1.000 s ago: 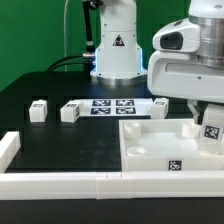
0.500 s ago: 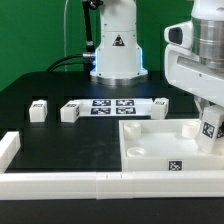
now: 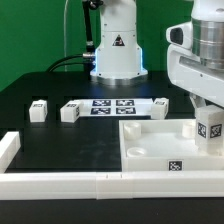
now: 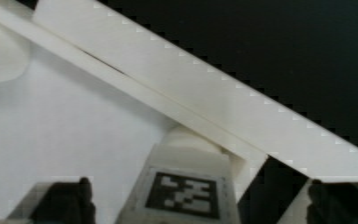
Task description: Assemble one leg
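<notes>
My gripper (image 3: pixel 208 118) is opening around a leg (image 3: pixel 209 130), a stubby white post with a square tag, upright over the near corner of the white panel (image 3: pixel 160 145) at the exterior view's right. In the wrist view the tagged leg (image 4: pixel 190 190) sits between my two dark fingers (image 4: pixel 279 195), above the panel's flat face (image 4: pixel 69 120) and next to its raised rim. Whether the leg's foot touches the panel is hidden. Three more legs lie on the black table: two at the left (image 3: pixel 38 110) (image 3: pixel 70 112) and one behind the panel (image 3: pixel 161 104).
The marker board (image 3: pixel 112 106) lies in front of the robot base (image 3: pixel 115 50). A white rail (image 3: pixel 60 181) runs along the table's front edge, with a short piece (image 3: pixel 8 148) running back from its left end.
The arm has shifted toward the exterior view's right, and the tagged leg has gone from tilted to upright over the panel's near right corner.
</notes>
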You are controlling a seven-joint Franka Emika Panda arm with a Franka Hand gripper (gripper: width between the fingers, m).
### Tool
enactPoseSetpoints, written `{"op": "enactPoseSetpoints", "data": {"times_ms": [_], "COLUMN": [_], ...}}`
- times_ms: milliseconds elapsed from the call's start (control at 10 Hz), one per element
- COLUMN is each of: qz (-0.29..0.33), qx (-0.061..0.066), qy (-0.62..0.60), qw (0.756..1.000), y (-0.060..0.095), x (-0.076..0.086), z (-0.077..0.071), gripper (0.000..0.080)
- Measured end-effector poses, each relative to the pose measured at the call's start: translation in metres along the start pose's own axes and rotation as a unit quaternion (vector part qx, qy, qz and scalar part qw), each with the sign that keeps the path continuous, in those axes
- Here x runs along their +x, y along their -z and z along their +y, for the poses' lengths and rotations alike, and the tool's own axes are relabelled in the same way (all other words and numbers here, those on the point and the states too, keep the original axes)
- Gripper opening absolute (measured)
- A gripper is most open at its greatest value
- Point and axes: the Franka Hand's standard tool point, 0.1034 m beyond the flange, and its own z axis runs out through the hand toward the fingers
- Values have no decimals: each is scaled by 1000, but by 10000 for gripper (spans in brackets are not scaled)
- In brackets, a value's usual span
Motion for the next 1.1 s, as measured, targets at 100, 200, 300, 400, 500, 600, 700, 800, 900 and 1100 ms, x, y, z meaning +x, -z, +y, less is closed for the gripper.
{"op": "enactPoseSetpoints", "data": {"times_ms": [100, 200, 300, 400, 500, 600, 700, 800, 900, 1100], "qz": [0, 0, 0, 1, 0, 0, 3, 11, 13, 12], "qx": [0, 0, 0, -1, -2, -2, 0, 3, 4, 4], "qy": [57, 152, 231, 304, 383, 442, 493, 554, 577, 590], "qw": [998, 988, 973, 953, 924, 897, 870, 833, 817, 808], "y": [0, 0, 1, 0, -2, -3, -2, -1, 0, -1], "x": [1, 4, 7, 9, 11, 12, 13, 15, 15, 15], "z": [0, 1, 2, 3, 4, 4, 3, 1, 1, 2], "gripper": [618, 643, 643, 648, 649, 649, 649, 649, 649, 649]}}
